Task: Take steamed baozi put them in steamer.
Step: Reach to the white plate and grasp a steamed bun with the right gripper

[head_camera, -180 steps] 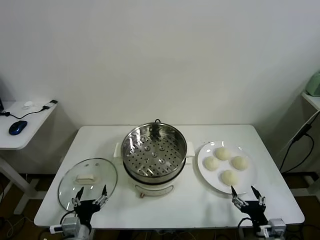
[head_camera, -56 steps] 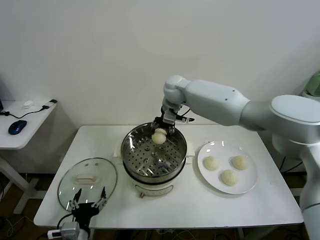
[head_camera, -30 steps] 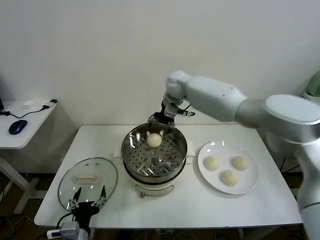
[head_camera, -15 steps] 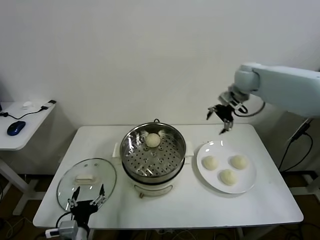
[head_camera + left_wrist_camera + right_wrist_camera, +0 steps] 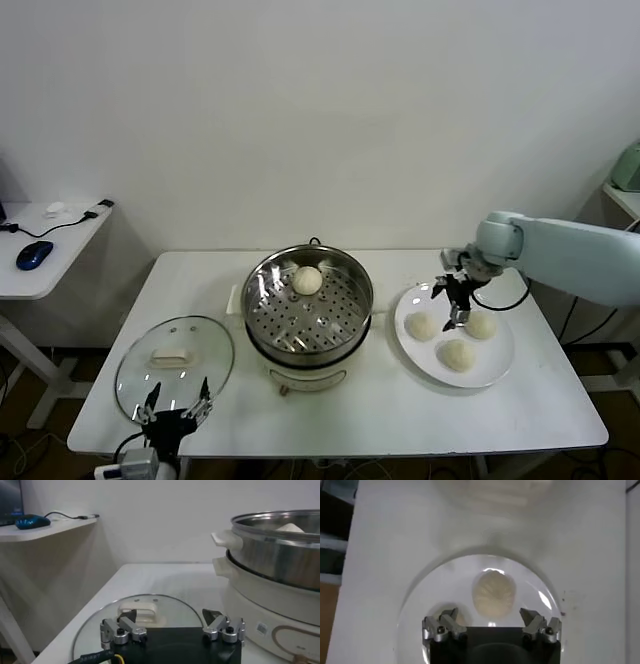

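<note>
White table stood before white wall. Steamer was at table centre, one baozi lay on perforated tray, toward far side. Glass lid lay flat to left of steamer, white handle up. White plate was to right of steamer, carrying three buns. Right gripper hovered above plate's far-left part, fingers spread, holding nothing. Left gripper was parked at near table edge, by lid, fingers spread. Side desk at far left held blue mouse.
</note>
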`<move>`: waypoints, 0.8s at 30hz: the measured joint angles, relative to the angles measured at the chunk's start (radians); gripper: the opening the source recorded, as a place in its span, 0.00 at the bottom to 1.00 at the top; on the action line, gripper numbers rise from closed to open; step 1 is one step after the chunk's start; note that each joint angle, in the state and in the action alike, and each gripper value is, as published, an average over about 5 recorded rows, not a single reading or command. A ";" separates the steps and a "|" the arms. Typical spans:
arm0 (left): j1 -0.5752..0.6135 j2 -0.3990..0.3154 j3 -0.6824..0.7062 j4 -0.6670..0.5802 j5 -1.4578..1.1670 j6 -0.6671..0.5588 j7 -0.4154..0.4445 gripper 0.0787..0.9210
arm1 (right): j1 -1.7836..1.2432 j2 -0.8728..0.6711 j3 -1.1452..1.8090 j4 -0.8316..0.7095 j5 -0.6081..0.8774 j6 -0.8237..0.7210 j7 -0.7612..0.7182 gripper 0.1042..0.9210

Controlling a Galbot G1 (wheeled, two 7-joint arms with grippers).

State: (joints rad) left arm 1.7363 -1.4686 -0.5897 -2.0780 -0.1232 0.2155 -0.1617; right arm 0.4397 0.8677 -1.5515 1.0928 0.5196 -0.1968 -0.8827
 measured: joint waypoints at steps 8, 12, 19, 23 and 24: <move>0.011 -0.001 -0.003 -0.001 0.005 -0.003 -0.004 0.88 | -0.117 0.054 0.098 -0.104 -0.026 -0.038 0.015 0.88; 0.013 -0.001 -0.004 -0.002 0.005 -0.004 -0.006 0.88 | -0.149 0.072 0.132 -0.127 -0.029 -0.049 0.022 0.86; 0.017 -0.001 -0.003 -0.008 0.006 -0.001 -0.006 0.88 | -0.160 0.076 0.148 -0.133 -0.032 -0.062 0.015 0.71; 0.023 -0.001 -0.003 -0.019 0.007 0.003 -0.005 0.88 | -0.136 0.071 0.136 -0.120 -0.022 -0.065 0.003 0.68; 0.024 -0.001 -0.003 -0.021 0.007 0.005 -0.005 0.88 | -0.125 0.069 0.130 -0.115 -0.018 -0.066 0.000 0.67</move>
State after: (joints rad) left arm 1.7607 -1.4695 -0.5924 -2.0993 -0.1166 0.2201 -0.1669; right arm 0.3143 0.9371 -1.4211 0.9778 0.5018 -0.2628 -0.8825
